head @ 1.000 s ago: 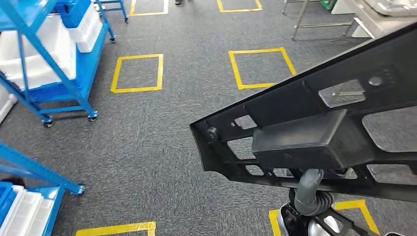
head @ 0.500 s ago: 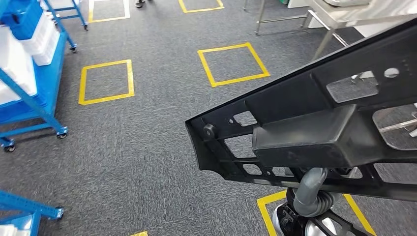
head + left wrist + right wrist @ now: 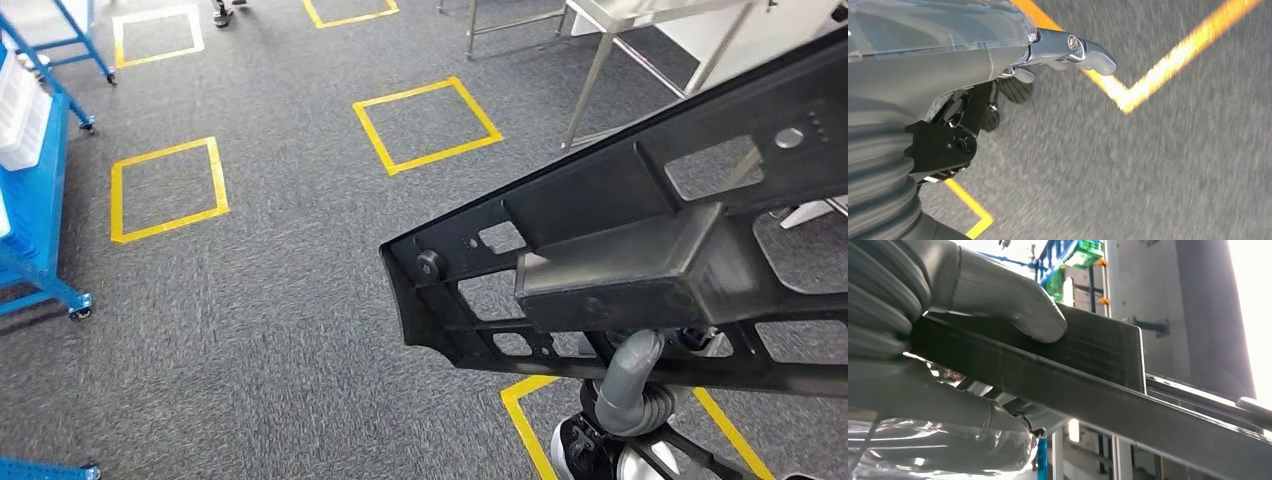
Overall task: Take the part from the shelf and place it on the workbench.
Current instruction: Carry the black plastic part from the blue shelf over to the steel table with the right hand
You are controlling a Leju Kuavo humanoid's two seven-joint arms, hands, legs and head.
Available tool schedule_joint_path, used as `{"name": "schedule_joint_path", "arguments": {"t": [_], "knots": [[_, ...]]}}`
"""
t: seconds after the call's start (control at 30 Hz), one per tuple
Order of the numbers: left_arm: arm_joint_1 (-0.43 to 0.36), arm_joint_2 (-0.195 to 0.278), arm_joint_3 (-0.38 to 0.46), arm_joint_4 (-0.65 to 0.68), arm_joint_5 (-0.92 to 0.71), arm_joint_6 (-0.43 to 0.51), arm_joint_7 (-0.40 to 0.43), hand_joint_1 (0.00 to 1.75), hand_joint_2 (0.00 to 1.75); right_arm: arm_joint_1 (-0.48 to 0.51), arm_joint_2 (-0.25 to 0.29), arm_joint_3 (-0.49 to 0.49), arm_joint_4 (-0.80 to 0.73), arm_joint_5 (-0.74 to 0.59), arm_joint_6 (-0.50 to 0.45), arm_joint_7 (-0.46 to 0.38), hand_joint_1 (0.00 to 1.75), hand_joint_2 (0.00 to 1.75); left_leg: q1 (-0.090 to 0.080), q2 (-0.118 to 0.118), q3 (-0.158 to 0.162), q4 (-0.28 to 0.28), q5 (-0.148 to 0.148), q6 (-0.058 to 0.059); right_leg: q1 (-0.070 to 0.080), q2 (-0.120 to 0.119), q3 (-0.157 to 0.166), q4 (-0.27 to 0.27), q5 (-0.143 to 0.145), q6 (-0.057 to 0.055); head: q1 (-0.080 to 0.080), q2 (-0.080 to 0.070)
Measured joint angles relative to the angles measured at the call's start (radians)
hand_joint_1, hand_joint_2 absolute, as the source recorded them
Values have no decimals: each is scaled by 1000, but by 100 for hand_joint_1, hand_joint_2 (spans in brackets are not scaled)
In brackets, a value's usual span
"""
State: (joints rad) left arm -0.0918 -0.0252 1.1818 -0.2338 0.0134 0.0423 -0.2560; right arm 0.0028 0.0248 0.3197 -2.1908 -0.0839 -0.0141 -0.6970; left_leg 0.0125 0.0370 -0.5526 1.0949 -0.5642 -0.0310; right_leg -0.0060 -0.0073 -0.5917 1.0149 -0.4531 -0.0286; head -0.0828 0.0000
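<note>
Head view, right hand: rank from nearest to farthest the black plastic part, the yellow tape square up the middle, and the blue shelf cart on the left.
1. Black perforated plastic part: held by the right hand, directly above it.
2. Yellow tape square on the grey carpet: ahead, upper middle.
3. Blue shelf cart: far left edge, across the carpet.

Grey ribbed wrist covers, a thick grey thumb (image 3: pixel 1013 305), silver-jointed fingers (image 3: pixel 1083 47).

Black part (image 3: pixel 640 250), grey hand (image 3: pixel 998 300), speckled grey carpet (image 3: pixel 270 300), yellow taped squares (image 3: pixel 425 125), blue shelf (image 3: pixel 35 200)
</note>
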Motion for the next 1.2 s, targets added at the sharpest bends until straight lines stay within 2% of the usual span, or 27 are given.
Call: {"name": "schedule_joint_path", "arguments": {"t": [0.3, 0.37, 0.4, 0.43, 0.5, 0.53, 0.57, 0.6, 0.63, 0.67, 0.7, 0.77, 0.83, 0.9, 0.93, 1.0, 1.03, 1.1, 1.13, 1.17, 1.2], "knots": [[0, 0, 0, 0, 0, 0, 0, 0, 175, 0, 0, 0, 0, 0, 0, 0, 175, 175, 0, 0, -1, 1, -1, 0, 0, 0, 0, 0, 0, 0, 0, 0], [3, 0, 2, 0, -1, 1, 0, 0, 175, 4, 2, 2, 3, 2, 0, 0, 175, 175, 0, -13, -46, 92, -38, -2, 2, 14, 0, 1, 0, -2, 0, 0], [6, 0, 3, 0, -1, 1, -1, 0, 175, 12, 3, 2, 7, 4, 0, 0, 175, 175, 1, -36, -49, 79, -15, 0, 2, 40, 0, 4, -1, -1, 0, 0], [7, 0, 4, 0, -1, -1, -2, 0, 175, 25, 4, 0, 11, 5, 0, 0, 175, 175, 2, -51, -47, 55, 10, 11, 3, 57, -6, 15, -8, 9, 0, 0], [6, -1, 4, 0, -1, -7, -6, 0, 175, 48, 4, -7, 16, 6, -1, 0, 175, 175, 4, -61, 1, -83, 95, 36, 3, 59, -41, 82, -47, 33, 0, 0], [6, -1, 3, 0, -1, -9, -6, 0, 175, 54, 4, -9, 19, 5, -1, 0, 175, 175, 2, -44, 5, -93, 96, 47, 2, 39, -72, 141, -78, 44, 0, 0], [9, 0, 3, 0, -1, -9, -6, 0, 175, 56, 4, -9, 21, 5, -1, 0, 175, 175, 1, -30, 4, -93, 95, 49, -1, 26, -103, 204, -107, 47, 0, 0], [11, 0, 3, 0, -1, -9, -6, 0, 175, 59, 4, -9, 23, 4, 1, 0, 175, 175, 0, -16, 4, -93, 94, 49, -4, 20, -127, 255, -124, 51, 0, 0], [12, 0, 3, 0, -1, -9, -6, 0, 175, 63, 4, -9, 27, 0, 4, 0, 175, 175, 0, -2, 4, -92, 93, 49, -6, 16, -137, 277, -125, 54, 0, 0], [12, 0, 3, 0, -1, -9, -6, 0, 175, 68, 4, -9, 30, -4, 9, 0, 175, 175, -1, 10, 5, -92, 92, 48, -9, 12, -128, 262, -107, 56, 0, 0], [11, 0, 3, 0, -1, -9, -6, 0, 175, 71, 4, -10, 33, -9, 14, 0, 175, 175, -1, 21, 6, -92, 90, 46, -10, 3, -100, 212, -77, 56, 0, 0], [11, -2, 2, 0, -1, -8, -6, 0, 175, 74, 4, -12, 39, -18, 25, 0, 175, 175, -4, 40, 11, -90, 84, 38, -5, -42, -27, 79, -27, 50, 0, 0], [11, -2, 1, 0, -1, -8, -7, 0, 175, 75, 4, -16, 42, -22, 38, 0, 175, 175, -9, 57, 16, -88, 79, 27, 4, -68, 6, 13, -15, 39, 0, 0], [8, -2, -1, 0, 0, -8, -8, 0, 175, 78, 3, -20, 43, -23, 48, 0, 175, 175, -10, 76, 22, -90, 75, 16, 7, -48, 4, 8, -14, 28, 0, 0], [6, -2, -2, 0, 0, -9, -9, 0, 175, 79, 4, -23, 44, -22, 52, 0, 175, 175, -8, 71, 23, -85, 69, 10, 5, -37, 6, 4, -12, 22, 0, 0], [3, -3, -5, 0, -1, -12, -12, 0, 175, 79, 4, -25, 44, -21, 56, 0, 175, 175, -3, 30, 2, -30, 31, 1, 0, -16, 11, -4, -6, 10, 0, 0], [3, -3, -6, 0, -2, -13, -13, 0, 175, 79, 4, -26, 44, -21, 58, 0, 175, 175, -1, 2, -25, 28, 0, -2, 0, -6, 11, -5, -6, 6, 0, 0], [7, -3, -7, 0, -3, -14, -15, 0, 175, 79, 5, -27, 45, -21, 64, 0, 175, 175, -1, -23, -88, 158, -51, -4, 1, 18, 12, -4, -6, 1, 0, 0], [9, -3, -7, 1, -2, -15, -15, 0, 175, 79, 5, -28, 45, -22, 67, 0, 175, 175, -1, -26, -107, 190, -53, -5, 2, 33, 12, -3, -6, 1, 0, 0], [11, -3, -8, 1, -1, -15, -16, 0, 175, 79, 5, -30, 47, -22, 70, 0, 175, 175, 0, -27, -108, 185, -35, -5, 2, 47, 13, -1, -6, 1, 0, 0], [11, -3, -8, 2, -1, -15, -16, 0, 175, 79, 5, -31, 47, -21, 72, 0, 175, 175, 1, -31, -93, 143, -1, -4, 1, 61, 13, 1, -7, 3, 0, 0]]}}
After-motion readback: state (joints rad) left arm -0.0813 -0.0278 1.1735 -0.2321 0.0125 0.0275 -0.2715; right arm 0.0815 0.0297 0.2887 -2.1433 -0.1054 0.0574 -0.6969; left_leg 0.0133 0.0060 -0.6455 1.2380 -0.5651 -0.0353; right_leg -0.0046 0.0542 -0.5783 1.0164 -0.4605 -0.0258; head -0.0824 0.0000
